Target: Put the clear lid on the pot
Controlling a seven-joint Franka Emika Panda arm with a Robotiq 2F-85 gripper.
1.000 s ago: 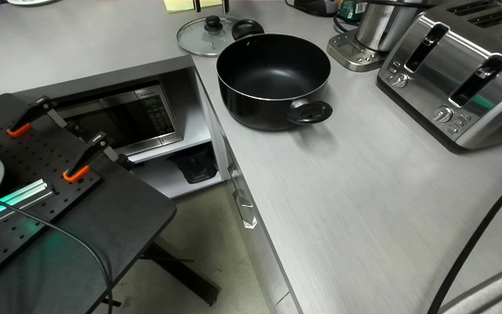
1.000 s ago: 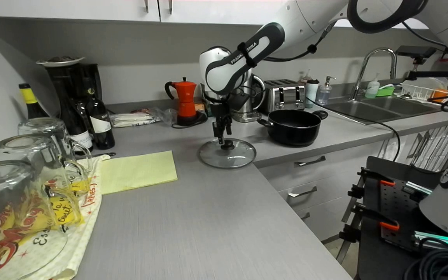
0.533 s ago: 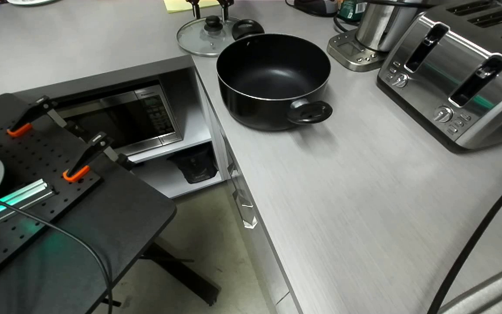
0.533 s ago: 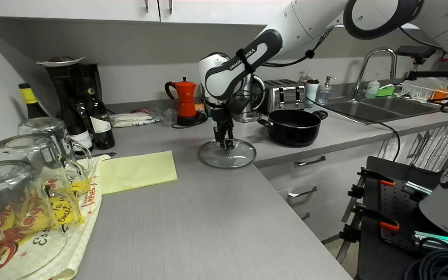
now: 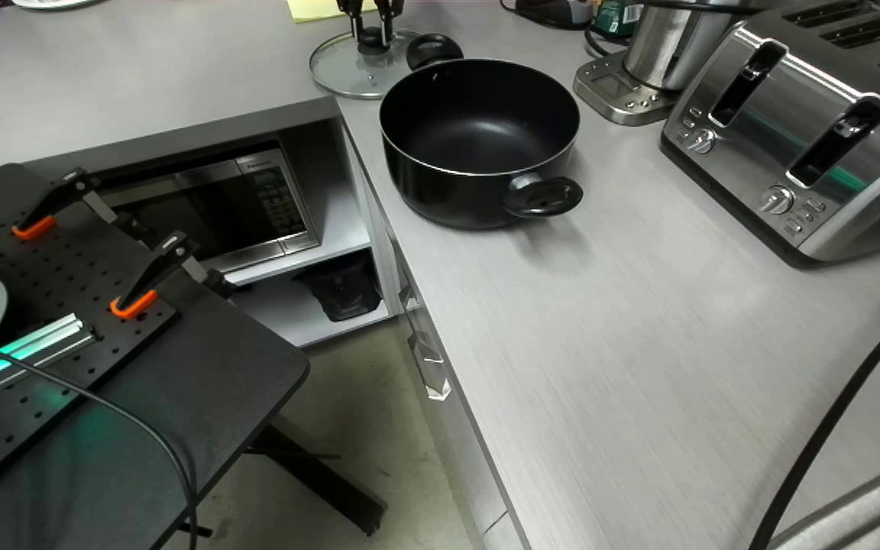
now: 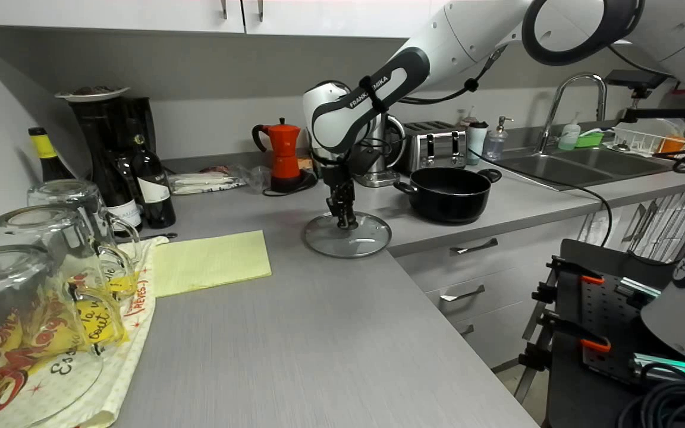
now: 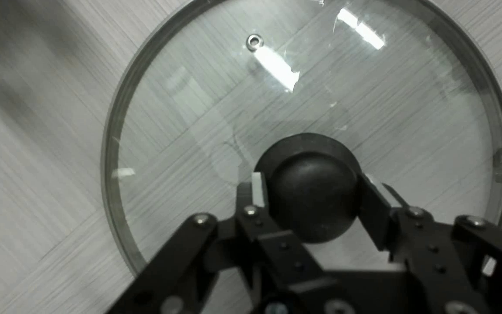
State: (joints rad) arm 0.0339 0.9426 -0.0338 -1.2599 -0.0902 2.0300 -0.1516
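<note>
The clear lid (image 7: 181,131) lies flat on the grey counter, its black knob (image 7: 307,192) pointing up. My gripper (image 7: 314,190) is closing on that knob, with one finger on either side in the wrist view. In an exterior view the gripper (image 6: 343,221) comes straight down onto the middle of the lid (image 6: 348,244). The black pot (image 5: 478,187) stands beside the lid, uncovered, its inside visible and bare. One pot handle (image 5: 435,50) overlaps the lid's edge in that exterior view; the other handle (image 5: 543,197) points away from the lid.
Beyond the pot stand a steel kettle (image 6: 378,169) and a toaster (image 5: 814,153). A red moka pot (image 6: 284,154) is at the back wall. A yellow cloth (image 6: 211,261) and several glass mugs (image 6: 51,267) lie on the side of the lid away from the pot. The counter edge (image 5: 363,164) runs close by.
The gripper has come down to the lid's knob with its fingers on both sides, and its jaws are closing in. Lid and pot have stayed in place.
</note>
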